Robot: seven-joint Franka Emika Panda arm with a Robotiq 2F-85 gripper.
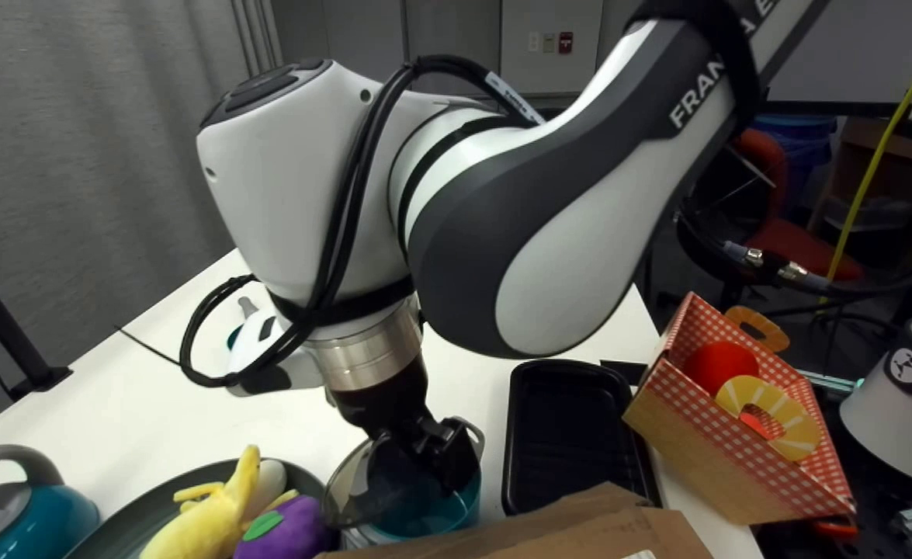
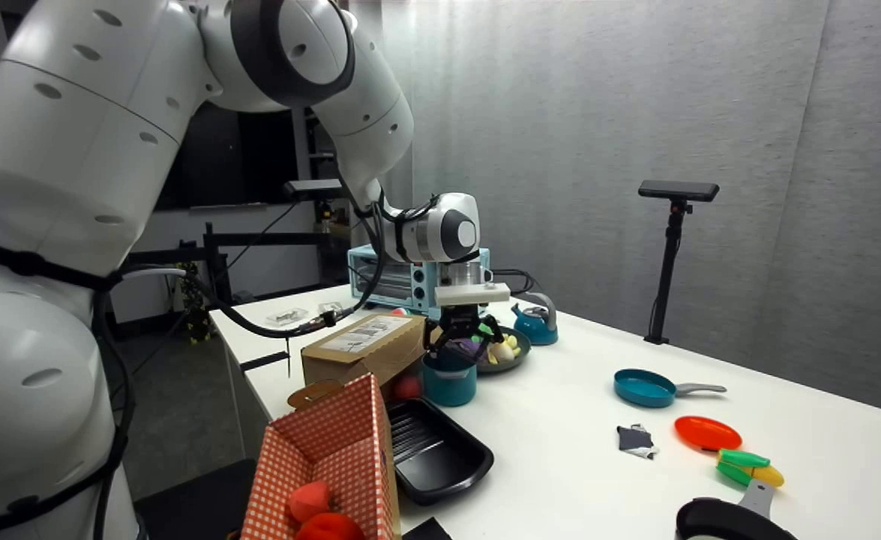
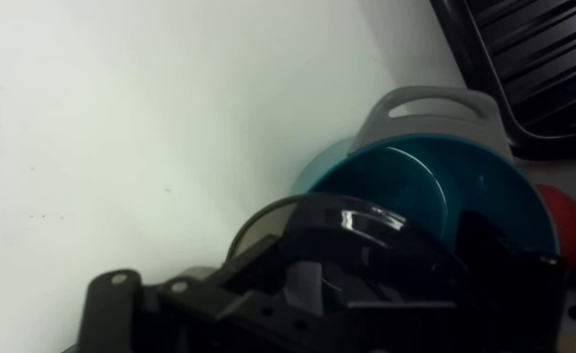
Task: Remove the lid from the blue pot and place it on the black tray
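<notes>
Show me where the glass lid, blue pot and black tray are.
Glass lid (image 3: 354,247), in the wrist view: on the glass.
Blue pot (image 2: 450,388), in an exterior view: on its outer wall.
Black tray (image 2: 440,454), in an exterior view: on its floor.

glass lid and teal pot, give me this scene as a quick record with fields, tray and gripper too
container: round teal-blue cooking pot, on the white table
cover: clear round glass lid, tilted, leaving part of the pot's inside uncovered
tool: black gripper, open, at the lid; contact unclear
destination: flat black rectangular tray, beside the pot; lid not on it
nearby: red-and-white checkered box, next to the tray
</notes>
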